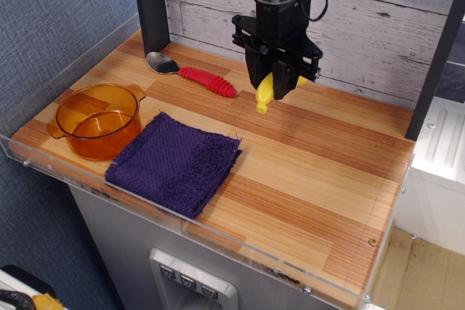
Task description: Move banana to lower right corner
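Light-wood corner (pixel 372 242) at the near right is my target, so I should carry across the counter (pixel 305 179) low and clear of the cloth (pixel 174 165), my tool (pixel 277 89) clamped on the banana (pixel 264 94) held above the far side, its middle hidden.
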Controlling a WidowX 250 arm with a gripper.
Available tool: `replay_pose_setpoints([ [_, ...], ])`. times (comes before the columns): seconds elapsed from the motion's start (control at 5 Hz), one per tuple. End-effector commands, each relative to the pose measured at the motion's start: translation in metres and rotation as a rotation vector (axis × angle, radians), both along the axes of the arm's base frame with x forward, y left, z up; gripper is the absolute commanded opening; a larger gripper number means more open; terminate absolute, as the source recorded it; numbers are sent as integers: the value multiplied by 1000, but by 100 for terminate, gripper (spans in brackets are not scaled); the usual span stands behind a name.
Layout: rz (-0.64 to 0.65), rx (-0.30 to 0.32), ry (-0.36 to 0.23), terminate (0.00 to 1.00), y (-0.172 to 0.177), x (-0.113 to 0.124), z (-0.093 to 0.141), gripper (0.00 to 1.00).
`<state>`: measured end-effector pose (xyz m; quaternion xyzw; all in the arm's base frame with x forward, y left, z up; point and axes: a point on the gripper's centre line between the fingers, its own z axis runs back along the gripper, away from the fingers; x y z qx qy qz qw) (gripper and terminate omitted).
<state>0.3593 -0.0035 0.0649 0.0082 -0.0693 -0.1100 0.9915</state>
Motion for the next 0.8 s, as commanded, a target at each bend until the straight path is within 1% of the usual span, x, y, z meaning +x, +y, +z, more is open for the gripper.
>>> replay_pose_setpoints([
  [0.0,-21,-6,-46,0,-27,-37,25,0],
  [0.2,-32,-14,-53,0,-35,-51,19,0],
  [0.4,-48,-34,-50,0,-45,-64,10,0],
  [0.6,-88,-45,-30,0,-61,-69,-9,0],
])
